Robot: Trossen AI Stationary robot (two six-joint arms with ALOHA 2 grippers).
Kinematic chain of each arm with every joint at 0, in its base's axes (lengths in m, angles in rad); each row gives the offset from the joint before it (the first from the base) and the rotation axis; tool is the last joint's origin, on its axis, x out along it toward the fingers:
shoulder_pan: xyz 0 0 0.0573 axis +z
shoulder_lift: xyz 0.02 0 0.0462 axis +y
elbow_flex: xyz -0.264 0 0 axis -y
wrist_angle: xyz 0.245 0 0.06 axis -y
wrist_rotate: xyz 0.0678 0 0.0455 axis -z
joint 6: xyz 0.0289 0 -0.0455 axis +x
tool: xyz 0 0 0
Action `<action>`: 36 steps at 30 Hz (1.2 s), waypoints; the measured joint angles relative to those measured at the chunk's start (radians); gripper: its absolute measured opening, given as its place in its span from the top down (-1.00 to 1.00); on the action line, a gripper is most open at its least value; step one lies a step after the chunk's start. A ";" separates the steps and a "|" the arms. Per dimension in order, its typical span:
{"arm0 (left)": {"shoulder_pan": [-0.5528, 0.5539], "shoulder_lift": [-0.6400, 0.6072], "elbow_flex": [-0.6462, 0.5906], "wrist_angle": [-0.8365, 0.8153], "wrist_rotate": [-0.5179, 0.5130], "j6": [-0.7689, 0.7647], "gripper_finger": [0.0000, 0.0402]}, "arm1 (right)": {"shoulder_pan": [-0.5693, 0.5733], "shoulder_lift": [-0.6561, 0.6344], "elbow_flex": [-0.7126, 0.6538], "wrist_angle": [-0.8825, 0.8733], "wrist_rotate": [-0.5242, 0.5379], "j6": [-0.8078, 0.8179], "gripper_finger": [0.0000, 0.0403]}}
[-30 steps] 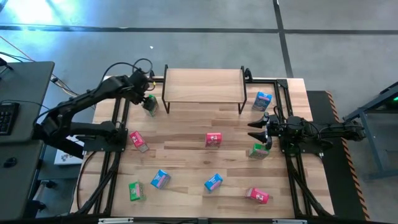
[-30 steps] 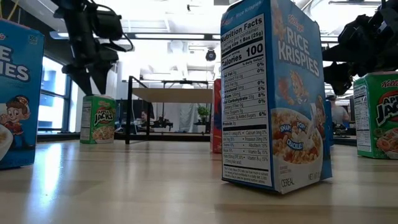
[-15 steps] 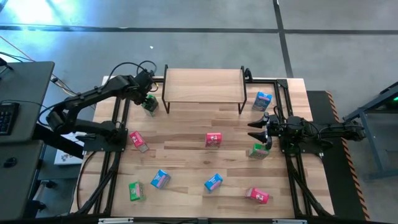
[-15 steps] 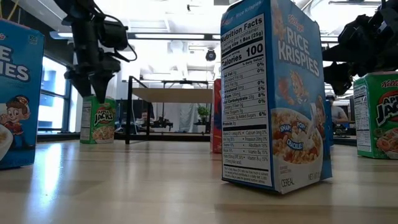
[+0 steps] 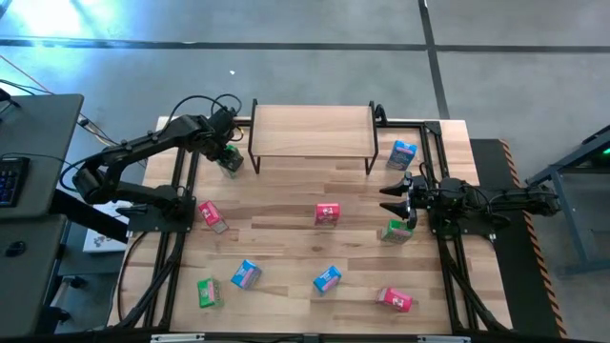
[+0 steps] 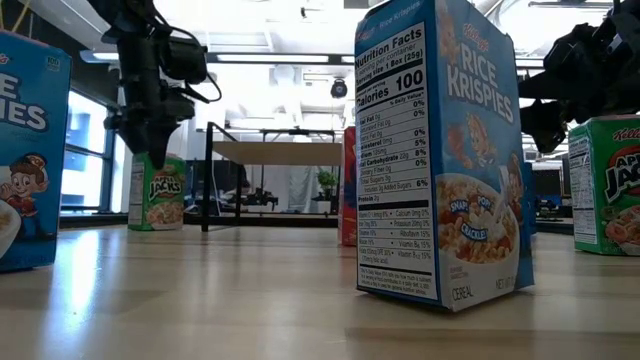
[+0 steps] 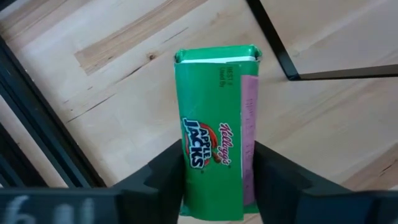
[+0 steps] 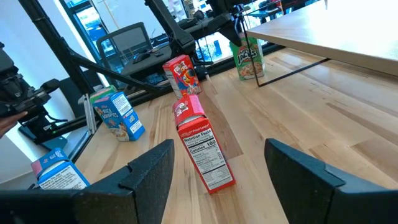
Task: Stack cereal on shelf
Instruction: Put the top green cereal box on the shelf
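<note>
A green cereal box stands upright on the table beside the shelf's left legs; it also shows in the low view. My left gripper has come down on it from above and is shut on it. The shelf, a light plank on thin black legs, stands at the table's far middle with nothing on top. My right gripper hovers open near the right edge, just on the far side of another green box, with nothing between its fingers. My left gripper pinches the green box between its two fingers, one on each of two opposite faces at the box's upper end. The fingers point down from above. The box stands upright with its bottom on the table.
Other boxes stand scattered over the table: a blue one by the shelf's right legs, red ones, blue ones and a green one toward the near edge. Black frame rails run along both sides.
My left gripper has come down over the green box beside the shelf and shut its fingers on the box's upper end. The box has stayed standing where it was.
</note>
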 joint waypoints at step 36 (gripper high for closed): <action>-0.001 -0.404 0.336 -0.007 0.024 0.426 0.42 | 0.000 0.000 0.000 0.000 0.000 0.000 -0.21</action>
